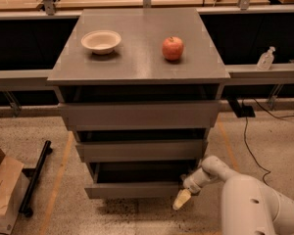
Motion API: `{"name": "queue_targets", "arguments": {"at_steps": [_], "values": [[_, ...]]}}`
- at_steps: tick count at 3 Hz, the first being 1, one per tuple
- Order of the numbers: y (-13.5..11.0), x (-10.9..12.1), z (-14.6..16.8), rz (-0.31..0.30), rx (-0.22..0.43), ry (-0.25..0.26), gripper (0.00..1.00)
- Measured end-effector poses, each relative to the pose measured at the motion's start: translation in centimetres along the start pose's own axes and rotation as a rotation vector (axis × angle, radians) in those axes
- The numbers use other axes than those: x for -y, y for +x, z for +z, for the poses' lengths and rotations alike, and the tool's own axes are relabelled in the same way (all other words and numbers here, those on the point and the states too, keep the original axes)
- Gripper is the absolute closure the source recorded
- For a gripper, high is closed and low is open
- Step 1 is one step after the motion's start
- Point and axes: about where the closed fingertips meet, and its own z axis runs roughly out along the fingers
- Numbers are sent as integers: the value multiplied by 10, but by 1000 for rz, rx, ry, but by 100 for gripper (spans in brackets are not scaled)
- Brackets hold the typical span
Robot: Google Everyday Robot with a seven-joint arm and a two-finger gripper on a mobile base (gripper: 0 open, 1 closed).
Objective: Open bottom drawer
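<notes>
Hand [182, 199] is low, near the floor, under the counter's front-right corner, right at the right end of the bottom drawer [132, 190] front. Looks in contact with that drawer corner, or just beside it. Grasping vs released: cannot tell from this angle. White arm [250, 204] comes in from the lower right.

Bottom drawer is the lowest of three grey fronts under the counter [137, 67], with a dark gap above its flat front. Middle drawer [142, 151] and top drawer [139, 115] sit above it.

On the counter: white bowl [101, 41] toward the left side, red apple [172, 48] right of centre, well apart from the bowl.

Off the counter's right edge: clear bottle [265, 59] on a ledge, black cable [249, 146] on the floor. Off the left edge: cardboard box [2, 195] and a black bar [34, 177] on the floor.
</notes>
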Motion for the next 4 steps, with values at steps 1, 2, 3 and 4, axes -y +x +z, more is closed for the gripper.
{"name": "queue_targets", "arguments": {"at_steps": [1,2,3,4], "values": [[16,-20,2,34,-41,-56,0],[14,-22,-2,34,-41,-56,0],[38,-56,5,79,-56,-154,0],[34,-57,1,79,-57,-155,0]]}}
